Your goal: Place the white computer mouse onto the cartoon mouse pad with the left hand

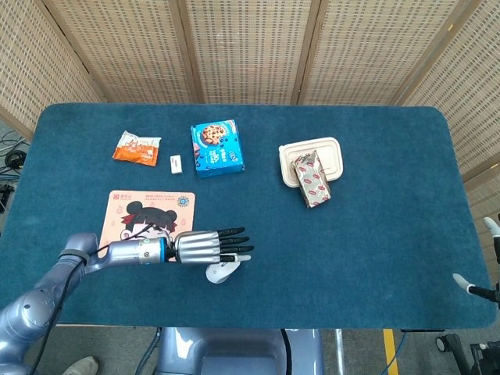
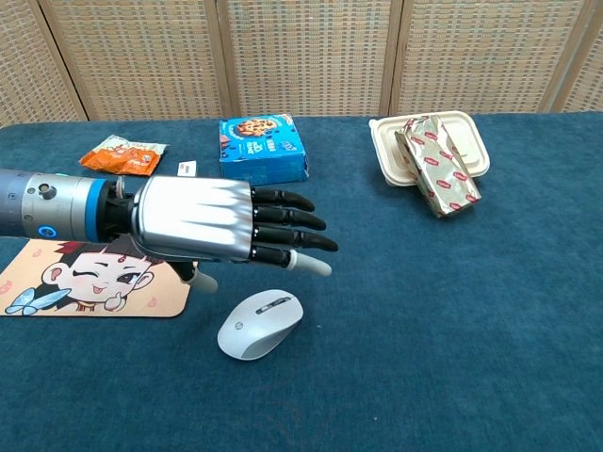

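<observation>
Just above the white computer mouse [image 2: 260,324], the left hand [image 2: 203,220] hovers flat, fingers [image 2: 287,218] spread and holding nothing. The mouse sits right of the cartoon mouse pad [image 2: 57,282]. Farther back lies a blue cookie box [image 2: 262,149].

The left arm reaches in from the table's near left edge, its left hand [image 2: 203,221] flat, palm down, fingers [image 1: 233,239] spread and straight, holding nothing. The right hand [image 1: 478,281] barely shows beyond the near right corner.
</observation>
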Controlling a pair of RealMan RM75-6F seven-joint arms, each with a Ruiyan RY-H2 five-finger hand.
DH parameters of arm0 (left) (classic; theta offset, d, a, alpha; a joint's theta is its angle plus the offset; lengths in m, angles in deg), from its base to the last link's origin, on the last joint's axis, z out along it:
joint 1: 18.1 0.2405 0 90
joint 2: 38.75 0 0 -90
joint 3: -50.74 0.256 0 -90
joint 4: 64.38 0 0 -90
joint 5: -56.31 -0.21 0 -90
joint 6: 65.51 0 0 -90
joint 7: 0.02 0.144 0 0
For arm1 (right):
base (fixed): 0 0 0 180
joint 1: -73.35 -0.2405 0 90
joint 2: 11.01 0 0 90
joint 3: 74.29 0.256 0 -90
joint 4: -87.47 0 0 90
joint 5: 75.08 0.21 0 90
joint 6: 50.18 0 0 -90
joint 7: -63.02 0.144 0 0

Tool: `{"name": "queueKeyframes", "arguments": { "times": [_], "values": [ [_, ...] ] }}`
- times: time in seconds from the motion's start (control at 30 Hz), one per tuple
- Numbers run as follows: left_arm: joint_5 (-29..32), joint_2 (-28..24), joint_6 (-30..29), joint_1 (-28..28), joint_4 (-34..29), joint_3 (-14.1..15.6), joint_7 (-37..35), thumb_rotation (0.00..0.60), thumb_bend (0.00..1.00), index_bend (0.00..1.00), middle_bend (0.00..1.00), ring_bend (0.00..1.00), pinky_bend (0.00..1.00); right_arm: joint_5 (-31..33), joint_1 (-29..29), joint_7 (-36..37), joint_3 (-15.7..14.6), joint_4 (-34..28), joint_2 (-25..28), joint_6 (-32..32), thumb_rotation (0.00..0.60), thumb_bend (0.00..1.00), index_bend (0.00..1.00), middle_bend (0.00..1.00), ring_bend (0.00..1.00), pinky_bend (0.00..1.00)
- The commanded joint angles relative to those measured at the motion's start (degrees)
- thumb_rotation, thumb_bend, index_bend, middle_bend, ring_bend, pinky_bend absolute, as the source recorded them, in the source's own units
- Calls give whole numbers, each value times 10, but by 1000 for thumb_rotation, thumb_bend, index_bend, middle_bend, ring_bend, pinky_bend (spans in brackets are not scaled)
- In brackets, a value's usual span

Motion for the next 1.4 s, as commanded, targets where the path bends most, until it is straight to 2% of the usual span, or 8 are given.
{"name": "queueKeyframes", "arguments": {
  "times": [0.03, 0.3, 0.57, 0.9, 1.0, 1.1, 1.4],
  "values": [
    [3, 15, 3, -13, 6, 13, -7, 600, 0, 0, 0, 0, 52, 3, 0, 3, 2, 2, 1, 2, 600, 0, 0, 0, 0, 0],
    [14, 42, 2, -35, -2, 41, -17, 600, 0, 0, 0, 0, 52, 8, -1, 12, 3, 6, 3, 9, 600, 0, 0, 0, 0, 0],
    [39, 59, 26, -52, -28, 44, -22, 600, 0, 0, 0, 0, 61, 12, 0, 19, 6, 7, 6, 9, 600, 0, 0, 0, 0, 0],
    [47, 40, 95, -98, -100, 63, 4, 600, 0, 0, 0, 0, 150, 13, 3, 26, 7, 8, 9, 8, 600, 0, 0, 0, 0, 0],
    [46, 32, 109, -109, -115, 69, 15, 600, 0, 3, 0, 36, 201, 13, 4, 31, 8, 8, 11, 7, 600, 0, 0, 0, 0, 0],
    [49, 28, 118, -115, -125, 72, 18, 600, 0, 59, 39, 114, 272, 13, 5, 34, 8, 8, 12, 7, 600, 0, 0, 0, 0, 0],
    [58, 30, 138, -128, -136, 80, 23, 600, 4, 348, 298, 350, 440, 15, 6, 42, 10, 10, 14, 8, 600, 0, 0, 0, 0, 0]
  ]
}}
